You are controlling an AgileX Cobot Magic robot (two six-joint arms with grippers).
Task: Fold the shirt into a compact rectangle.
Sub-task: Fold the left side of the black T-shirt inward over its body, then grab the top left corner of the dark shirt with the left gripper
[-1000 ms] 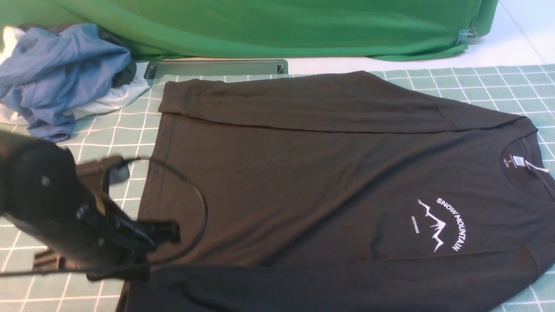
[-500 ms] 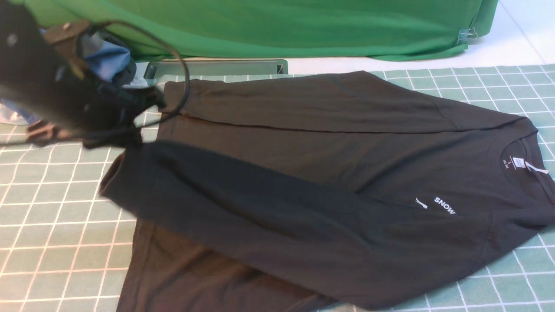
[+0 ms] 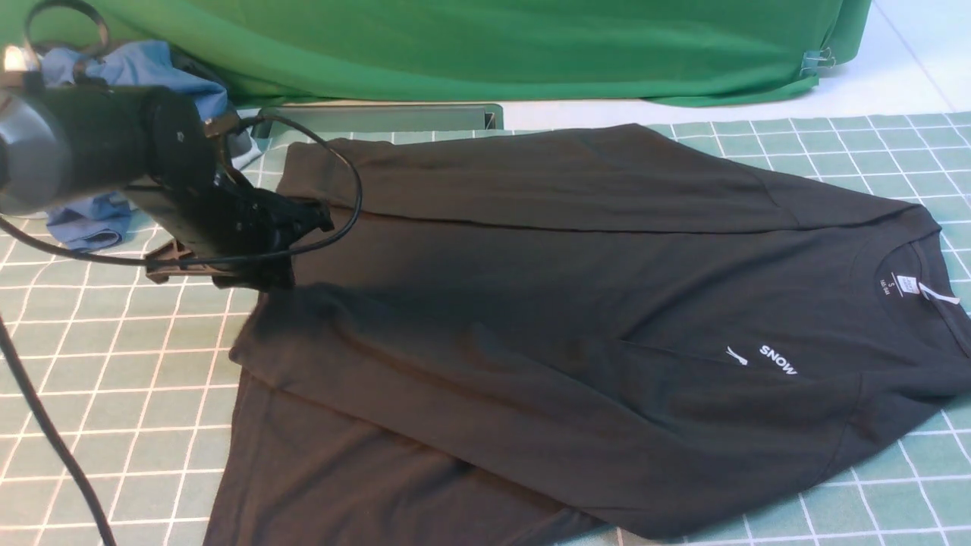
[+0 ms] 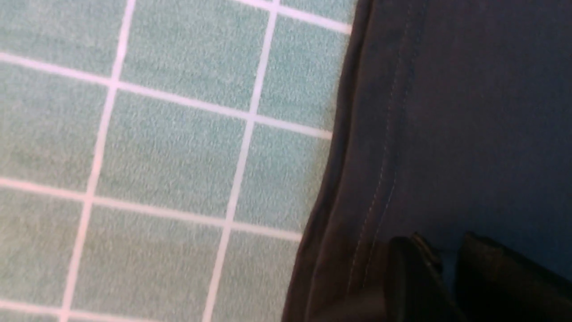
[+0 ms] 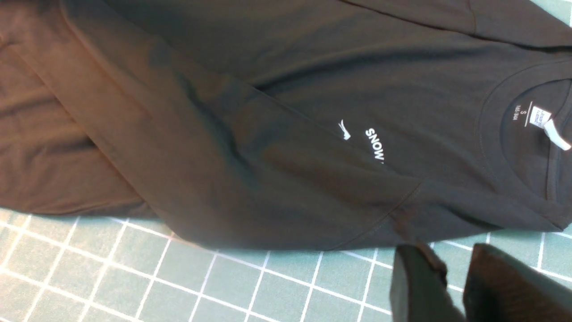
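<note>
The black shirt (image 3: 531, 250) lies flat on the green checked mat (image 3: 114, 364), collar and neck label (image 3: 906, 286) to the right. Its far sleeve is folded across the back edge. Its near sleeve (image 3: 493, 394) lies slantwise over the chest, so only "SNOW" (image 3: 779, 359) of the print shows. My left gripper (image 3: 315, 216) hovers over the shirt's far left part, by a stitched edge (image 4: 380, 179). It (image 4: 442, 250) is slightly open, with only fabric seen behind the gap. My right gripper (image 5: 451, 257) is open over bare mat just off the shirt's near shoulder seam (image 5: 402, 210), holding nothing.
A blue and white clothes heap (image 3: 129, 68) sits at the far left behind my left arm. Green cloth (image 3: 455, 45) hangs along the back, with a grey metal tray (image 3: 379, 117) below it. A black cable (image 3: 45, 440) trails over the mat at the near left.
My left gripper swung the near sleeve up from the front left and over the chest print. The sleeve now lies on the shirt and the jaws have parted.
</note>
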